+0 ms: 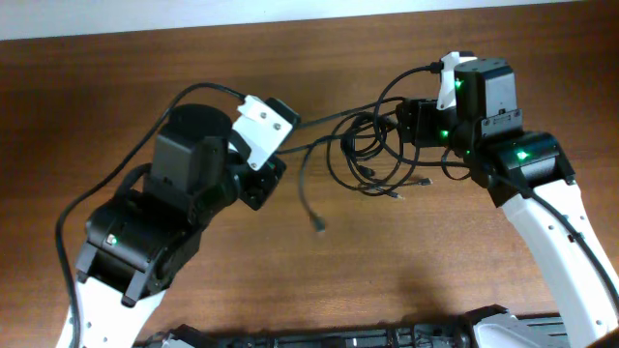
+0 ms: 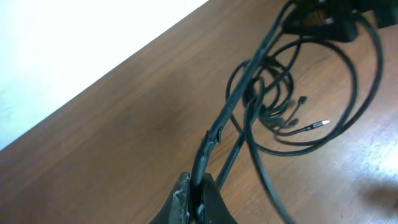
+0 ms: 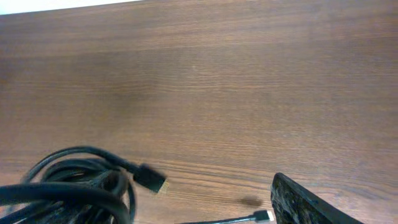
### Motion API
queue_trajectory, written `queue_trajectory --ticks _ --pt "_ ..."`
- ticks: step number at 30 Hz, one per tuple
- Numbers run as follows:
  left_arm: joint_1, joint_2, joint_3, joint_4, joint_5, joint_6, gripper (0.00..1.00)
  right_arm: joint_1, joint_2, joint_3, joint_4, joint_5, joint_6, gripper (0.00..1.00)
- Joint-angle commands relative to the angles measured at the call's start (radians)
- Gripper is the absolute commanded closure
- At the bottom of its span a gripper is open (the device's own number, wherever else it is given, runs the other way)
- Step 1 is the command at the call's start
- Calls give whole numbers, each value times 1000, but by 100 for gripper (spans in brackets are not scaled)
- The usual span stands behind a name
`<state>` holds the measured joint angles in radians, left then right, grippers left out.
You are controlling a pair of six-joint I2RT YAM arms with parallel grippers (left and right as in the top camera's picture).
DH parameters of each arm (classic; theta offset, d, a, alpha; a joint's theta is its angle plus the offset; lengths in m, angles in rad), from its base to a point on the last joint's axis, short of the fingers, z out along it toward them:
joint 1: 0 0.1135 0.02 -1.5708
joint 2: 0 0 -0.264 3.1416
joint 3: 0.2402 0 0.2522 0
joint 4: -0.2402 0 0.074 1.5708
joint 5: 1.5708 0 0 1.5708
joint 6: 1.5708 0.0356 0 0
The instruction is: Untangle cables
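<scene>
Now the left gripper [image 2: 193, 200] is pinched tight on one strand of the cables [image 2: 267, 102]. The knot lies well ahead of its fingertips, strands running on toward the right gripper [image 1: 416, 124]. That one stands spread wide, coils just beside its fingers; whether they touch, I can't tell. Looks like the pulling-apart step. Next move calls for the right to clamp a loop, then draw away from the left.

A brown wood-grain table [image 1: 406, 280] — a pale strip [image 1: 145, 12] along its far edge.
</scene>
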<state>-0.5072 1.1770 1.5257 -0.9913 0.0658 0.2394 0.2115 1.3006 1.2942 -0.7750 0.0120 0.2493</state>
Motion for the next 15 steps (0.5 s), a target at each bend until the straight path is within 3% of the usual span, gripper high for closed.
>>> queue_trajectory --ticks 1,9,15 --pt "91 -81 16 -21 -118 8 100 -50 19 2 -14 306 29 24" --pt "100 -81 16 -22 -116 8 100 -50 19 2 -14 316 29 24" --pt "109 -80 16 -24 -118 8 100 -50 19 2 -40 468 29 20"
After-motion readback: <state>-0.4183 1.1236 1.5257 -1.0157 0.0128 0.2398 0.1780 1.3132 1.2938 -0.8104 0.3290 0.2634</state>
